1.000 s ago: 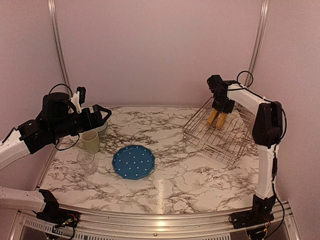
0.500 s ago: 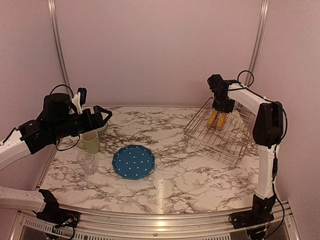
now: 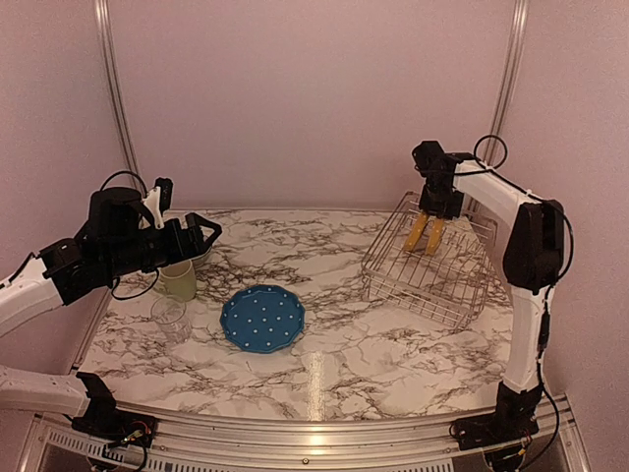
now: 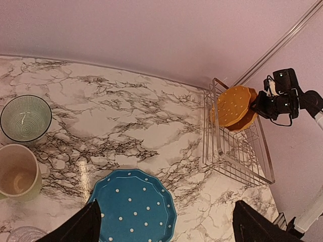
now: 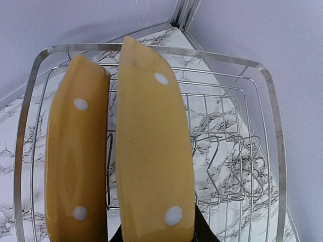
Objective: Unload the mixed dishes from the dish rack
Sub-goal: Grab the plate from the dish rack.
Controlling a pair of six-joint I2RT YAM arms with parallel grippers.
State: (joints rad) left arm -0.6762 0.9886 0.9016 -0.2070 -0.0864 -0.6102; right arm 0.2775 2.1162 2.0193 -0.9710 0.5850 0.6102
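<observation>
Right fingers (image 5: 204,234) pinch the nearer yellow-orange plate (image 5: 151,151), upright inside the dish rack (image 3: 432,280), on a marble table (image 3: 344,359) against pink walls (image 3: 295,98). Left gripper (image 3: 203,234), spread wide, hovers well left of the rack.

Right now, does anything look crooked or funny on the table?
Yes. The dish rack sits askew on the table and seems tipped up at the back, with the right gripper shut on a yellow plate.

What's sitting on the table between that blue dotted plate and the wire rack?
Nothing. Between the blue dotted plate and the wire rack there is only bare marbled table, as the top view shows; the left wrist view agrees.
</observation>
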